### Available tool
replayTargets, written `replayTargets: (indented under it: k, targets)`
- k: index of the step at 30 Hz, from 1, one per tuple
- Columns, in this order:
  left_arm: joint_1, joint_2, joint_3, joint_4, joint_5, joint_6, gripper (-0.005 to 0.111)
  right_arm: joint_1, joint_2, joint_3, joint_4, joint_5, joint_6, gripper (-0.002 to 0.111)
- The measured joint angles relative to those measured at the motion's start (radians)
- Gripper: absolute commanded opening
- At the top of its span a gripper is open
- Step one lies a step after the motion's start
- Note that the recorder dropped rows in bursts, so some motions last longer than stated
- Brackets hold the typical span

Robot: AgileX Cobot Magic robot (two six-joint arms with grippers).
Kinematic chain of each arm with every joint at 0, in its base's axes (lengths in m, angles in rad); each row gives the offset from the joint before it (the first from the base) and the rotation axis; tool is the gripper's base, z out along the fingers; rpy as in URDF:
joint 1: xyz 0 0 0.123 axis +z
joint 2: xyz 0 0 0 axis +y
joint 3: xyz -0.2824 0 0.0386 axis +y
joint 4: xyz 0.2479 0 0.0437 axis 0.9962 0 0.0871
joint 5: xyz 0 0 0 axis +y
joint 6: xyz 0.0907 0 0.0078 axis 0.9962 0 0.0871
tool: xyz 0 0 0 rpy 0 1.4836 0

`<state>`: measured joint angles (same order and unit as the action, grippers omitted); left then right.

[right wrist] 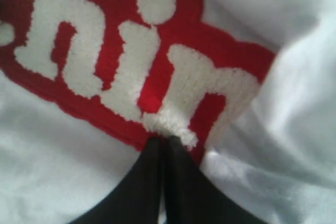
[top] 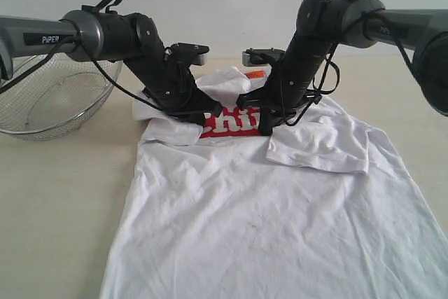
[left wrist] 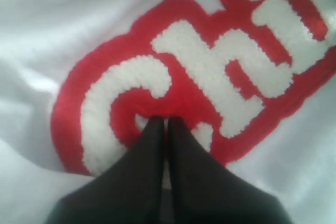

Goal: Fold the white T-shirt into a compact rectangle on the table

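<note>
The right gripper (right wrist: 164, 141) has its two dark fingers (right wrist: 140, 182) pressed together, their tips pinching a puckered fold at the edge of the red lettering (right wrist: 131, 51) on the white T-shirt (right wrist: 63, 166). Beside the lettering, plain white cloth lies in soft wrinkles.

The counter (top: 56, 194) is a wide, pale beige surface with a faint grain. A white T-shirt (top: 266, 222) lies on it front side up, its hem toward the near edge and its body spread out and creased. One sleeve (top: 318, 145) is folded in over the chest. Red lettering (top: 234, 124) shows on the chest, and an orange tag (top: 255, 74) at the bunched neck. A wire-mesh basket (top: 56, 99) stands on the counter at the far left, just beside the shirt's shoulder.
</note>
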<state>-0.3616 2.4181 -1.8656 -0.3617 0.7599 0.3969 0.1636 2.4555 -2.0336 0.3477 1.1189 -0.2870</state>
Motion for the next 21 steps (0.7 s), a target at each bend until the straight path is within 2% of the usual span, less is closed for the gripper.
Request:
replayTargets:
  k: [4, 10, 14, 16, 21]
  targets:
    - [0.000, 0.000, 0.000, 0.004, -0.003, -0.002, 0.004, 0.000, 0.006, -0.007, 0.002, 0.015, 0.000, 0.000]
    - [0.049, 0.002, 0.000, -0.019, 0.006, -0.030, 0.004, 0.000, 0.011, -0.009, 0.002, 0.056, 0.000, 0.000]
    - [0.062, 0.000, 0.000, -0.097, 0.014, 0.096, 0.004, 0.000, 0.013, -0.009, 0.008, 0.046, -0.011, 0.000]
    - [0.065, -0.024, 0.008, -0.138, 0.026, 0.139, 0.004, 0.000, 0.009, -0.007, 0.032, 0.034, -0.044, 0.000]
    - [0.069, -0.191, 0.011, -0.124, 0.043, 0.154, 0.004, 0.000, -0.005, -0.005, 0.086, -0.004, -0.142, 0.000]
